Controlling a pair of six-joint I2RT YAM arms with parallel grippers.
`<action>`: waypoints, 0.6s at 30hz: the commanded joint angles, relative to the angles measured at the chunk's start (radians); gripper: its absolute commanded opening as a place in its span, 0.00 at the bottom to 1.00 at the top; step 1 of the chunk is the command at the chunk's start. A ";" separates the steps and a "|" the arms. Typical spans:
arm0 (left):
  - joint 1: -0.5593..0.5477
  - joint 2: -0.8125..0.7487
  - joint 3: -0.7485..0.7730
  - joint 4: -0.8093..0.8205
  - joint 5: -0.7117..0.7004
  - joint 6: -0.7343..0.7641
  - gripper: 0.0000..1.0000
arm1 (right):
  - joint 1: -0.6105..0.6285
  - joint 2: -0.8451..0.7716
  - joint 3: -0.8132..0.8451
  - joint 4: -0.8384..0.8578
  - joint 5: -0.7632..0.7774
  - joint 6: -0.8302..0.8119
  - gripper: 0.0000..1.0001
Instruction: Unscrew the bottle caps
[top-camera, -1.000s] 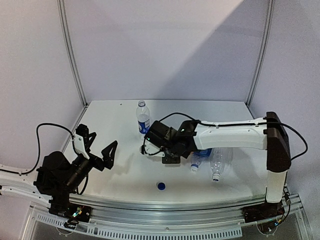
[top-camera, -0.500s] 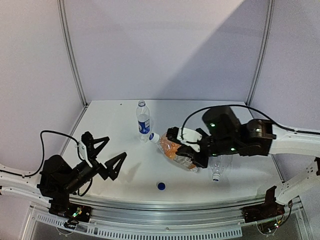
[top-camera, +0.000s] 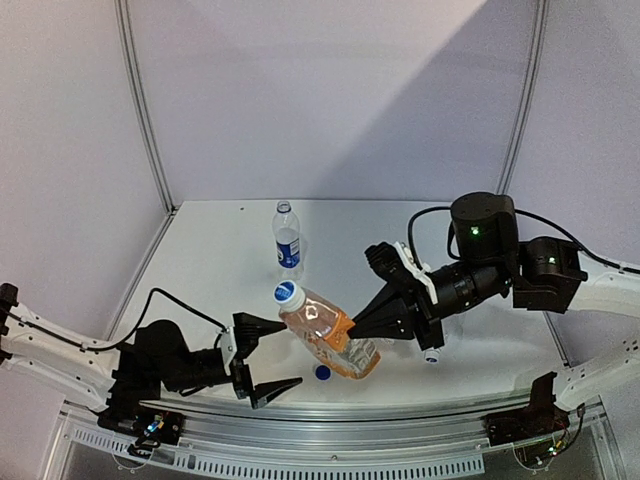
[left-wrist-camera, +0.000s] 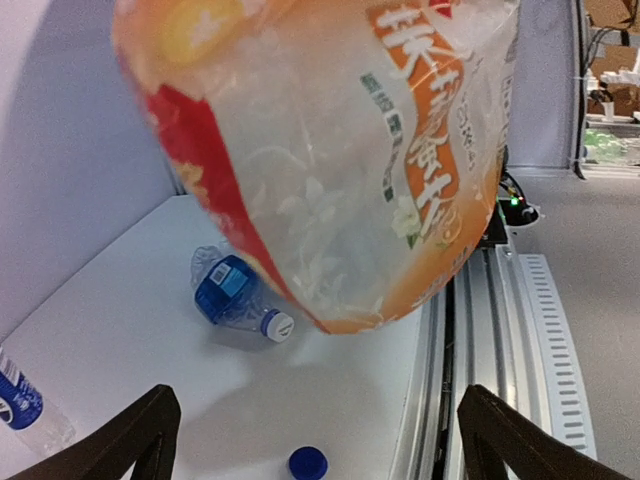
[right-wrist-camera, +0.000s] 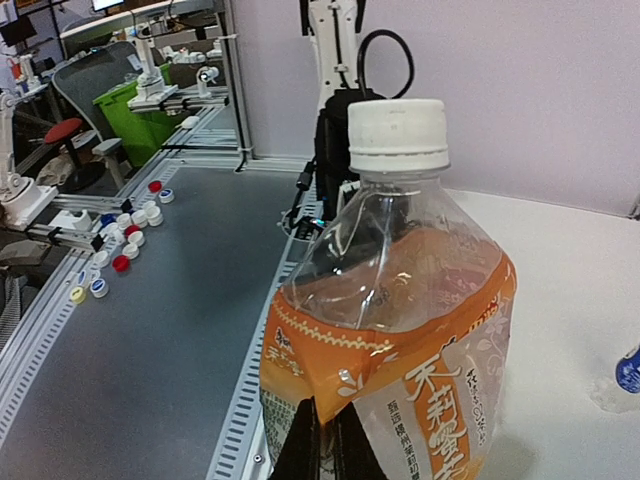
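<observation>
Above the near middle of the table (top-camera: 220, 250), the orange-labelled bottle (top-camera: 325, 330) hangs in the air, tilted, its white cap (top-camera: 288, 293) pointing up and to the left. The right gripper (top-camera: 368, 328) is clamped on the bottle's side, about mid-body; from its wrist camera the two fingers look pinched almost together on the thin plastic there. The left gripper (top-camera: 268, 357) is spread as wide as it goes and holds nothing. Its jaws stand on either side of the space under the bottle's body, not around the cap.

A loose blue cap (top-camera: 322, 372) lies on the table just under the raised bottle. A blue-labelled bottle (top-camera: 287, 238) stands upright farther back, and a crushed bottle with a blue label (left-wrist-camera: 232, 290) lies on its side, its cap on.

The cap on the held bottle looks not yet loosened, so the step in hand seems to be bringing cap and left gripper together.

The main risk is the grip. A narrow pinch on the side of a soft bottle gives little hold against twisting, so the bottle may turn with the cap or slip free. If the left jaws close where they stand now, they would catch the body and crush it, not the cap. A dropped bottle could land on the loose blue cap and knock it away.
</observation>
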 joint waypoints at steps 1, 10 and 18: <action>0.007 0.063 0.040 0.113 0.142 0.014 0.99 | 0.004 0.033 -0.016 0.041 -0.151 0.009 0.00; 0.007 0.151 0.074 0.200 0.311 0.001 0.99 | 0.004 0.120 -0.001 0.098 -0.252 0.006 0.00; 0.005 0.131 0.078 0.179 0.381 0.027 0.79 | 0.004 0.151 0.009 0.111 -0.225 -0.006 0.00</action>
